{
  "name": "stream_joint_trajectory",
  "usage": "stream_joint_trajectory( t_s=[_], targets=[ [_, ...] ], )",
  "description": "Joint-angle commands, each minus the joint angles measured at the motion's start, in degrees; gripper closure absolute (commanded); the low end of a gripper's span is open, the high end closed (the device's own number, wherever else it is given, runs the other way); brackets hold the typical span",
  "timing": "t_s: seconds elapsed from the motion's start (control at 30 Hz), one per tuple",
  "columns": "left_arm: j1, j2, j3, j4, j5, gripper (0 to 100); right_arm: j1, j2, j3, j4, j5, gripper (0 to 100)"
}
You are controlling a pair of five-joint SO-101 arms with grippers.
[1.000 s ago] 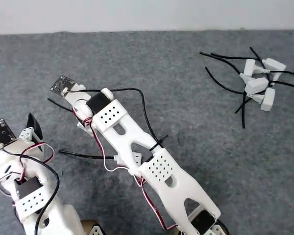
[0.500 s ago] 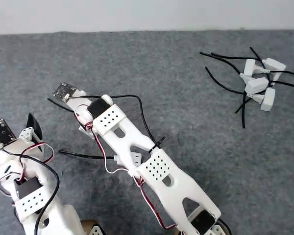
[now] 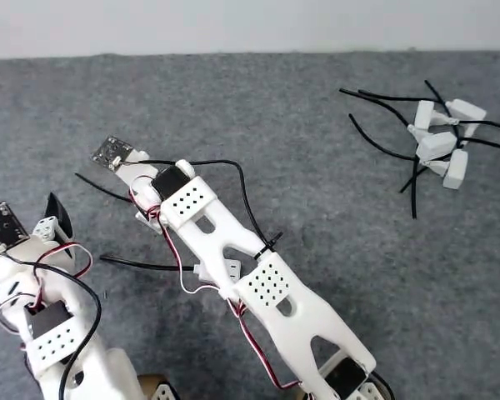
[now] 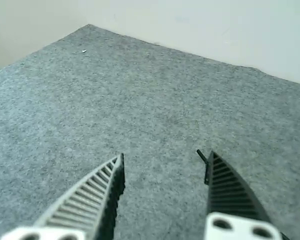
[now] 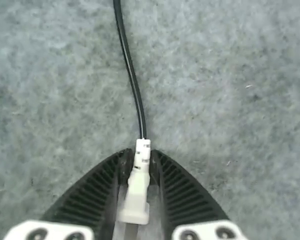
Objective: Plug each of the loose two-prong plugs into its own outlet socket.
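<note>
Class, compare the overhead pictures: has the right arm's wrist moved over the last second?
Yes. In the high view, the right arm's wrist has edged slightly away from the far wall, toward the arms' bases. The pile of plugs stayed put.

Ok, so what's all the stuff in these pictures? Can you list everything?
held plug: one, white with a black wire, clamped in the right gripper
connector: one, white with a black wire, on the felt beside the right arm
pile of plugs and sockets: several, white with black wires, far right in the high view
felt mat: one, grey, covering the table
wall: one, pale, behind the table
left gripper: one, black and white, open over bare felt
right gripper: one, black and white, shut on the held plug
</note>
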Motion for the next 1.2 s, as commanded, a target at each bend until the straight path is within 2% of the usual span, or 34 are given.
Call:
stream_joint_trajectory(
  t_s=[0.0, 0.2, 0.37, 0.47, 0.63, 0.77, 0.87, 1.0, 1.17],
  targets=[
    [2.11, -0.62, -2.51, -1.76, -2.02, 76, -1.8, -2.51, -6.07, 5.93, 3.16, 99.1],
    [2.99, -1.14, -4.44, -1.23, -2.2, 76, -5.23, -7.87, -18.37, 15.87, 8.09, 99.1],
    [3.6, -1.14, -14.46, 6.68, 4.13, 76, 0.4, -19.82, -17.41, 19.3, 10.02, 99.1],
    [7.56, -1.14, -19.82, 11.6, 5.1, 76, 3.3, -28.79, -17.85, 19.74, 13.1, 99.1],
    [16.18, -1.93, -25.54, 16.18, 5.19, 76, 3.91, -45.14, -17.85, 18.86, 16.53, 99.1],
    [24.18, -11.08, -27.82, 17.93, 4.13, 76, 4.88, -55.78, -17.85, 14.2, 17.85, 99.1],
    [33.76, -20.75, -30.11, 20.84, -1.41, 76, 5.05, -60.62, -17.85, 12.09, 18.46, 99.1],
    [45.54, -30.68, -31.08, 26.37, -9.49, 76, 2.59, -64.48, -17.76, 14.29, 18.46, 99.1],
    [51.87, -38.51, -28.53, 27.52, -14.24, 76, -4.7, -66.59, -17.76, 18.86, 18.64, 99.1]
  ],
)
